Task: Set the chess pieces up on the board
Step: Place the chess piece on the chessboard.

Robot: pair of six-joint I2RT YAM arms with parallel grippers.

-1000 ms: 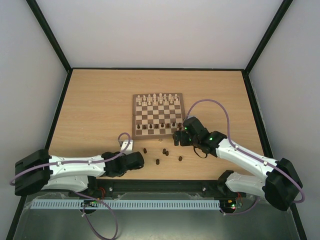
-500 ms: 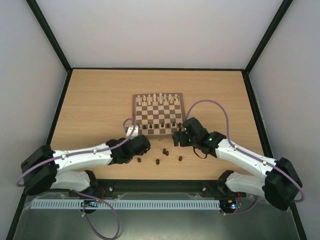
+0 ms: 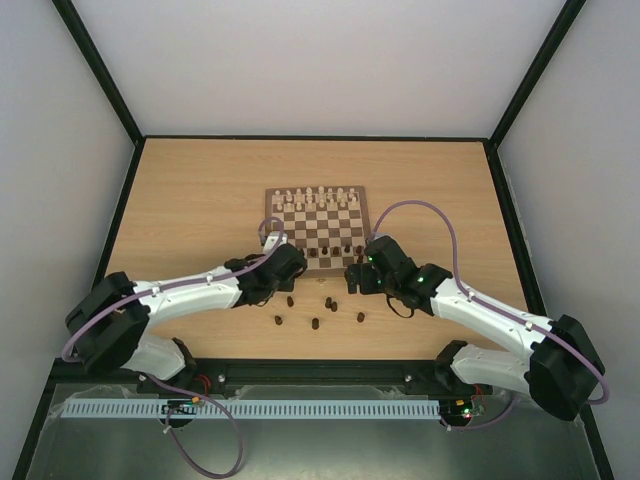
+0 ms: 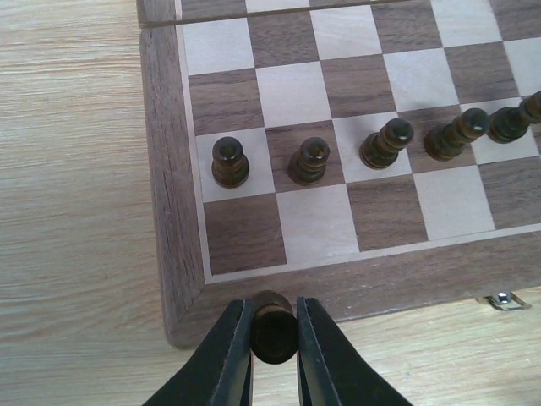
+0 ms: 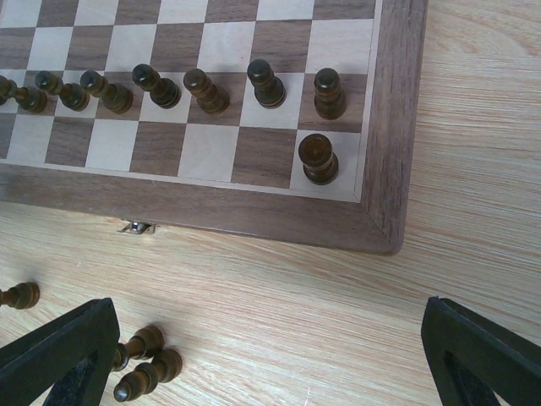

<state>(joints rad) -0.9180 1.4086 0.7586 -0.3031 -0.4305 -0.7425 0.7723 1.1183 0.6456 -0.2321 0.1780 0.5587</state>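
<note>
Pinching a dark chess piece point(image 4: 273, 337) between nearly shut fingers, the left end effector point(image 4: 273, 315) hangs over the board point(image 4: 173, 211) at its near-left border, bottom centre of the left wrist view. The right end effector point(image 5: 266, 342) gapes wide and empty above the table point(image 5: 473, 169), just off the board's lower right corner. The task looks about three quarters done. What read as eight dark pawns point(image 5: 207, 90) fill the second row, and one corner piece point(image 5: 319, 158) stands behind them. Seven remain: the held one and six loose pieces point(image 3: 314, 323) on the table.
</note>
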